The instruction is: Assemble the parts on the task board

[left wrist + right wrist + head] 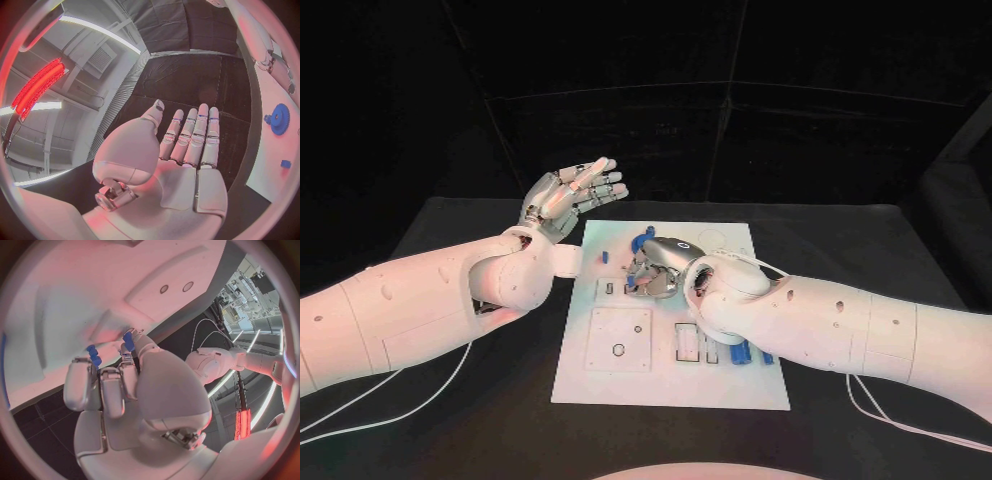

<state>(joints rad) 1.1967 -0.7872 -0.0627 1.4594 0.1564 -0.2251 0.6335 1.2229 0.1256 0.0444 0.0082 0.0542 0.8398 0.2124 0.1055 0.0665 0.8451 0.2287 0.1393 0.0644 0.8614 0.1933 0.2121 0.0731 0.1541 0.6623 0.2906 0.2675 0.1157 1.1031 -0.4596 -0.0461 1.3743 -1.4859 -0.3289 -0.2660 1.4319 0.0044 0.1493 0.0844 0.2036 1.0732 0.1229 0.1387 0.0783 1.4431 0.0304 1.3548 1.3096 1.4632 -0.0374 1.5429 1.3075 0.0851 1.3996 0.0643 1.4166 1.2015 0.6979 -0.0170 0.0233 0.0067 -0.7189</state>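
The white task board [668,385] lies in the middle of the black table. My right hand [653,275] is down on the board's upper middle with its fingers curled in. In the right wrist view its fingertips [103,371] close around a small blue part [94,355] against the board [75,295]. A blue gear [646,235] stands just beyond that hand, and a small blue piece [606,256] lies to its left. My left hand [574,195] is raised off the table beyond the board's far left corner, palm open, fingers [190,135] straight, holding nothing. The gear [278,119] also shows beside that hand.
Two blue pieces [737,354] lie beside empty slots near the board's right side, partly under my right forearm [834,320]. A square recessed plate with holes [619,340] lies at the board's left. White cables [387,395] trail over the table at both front corners.
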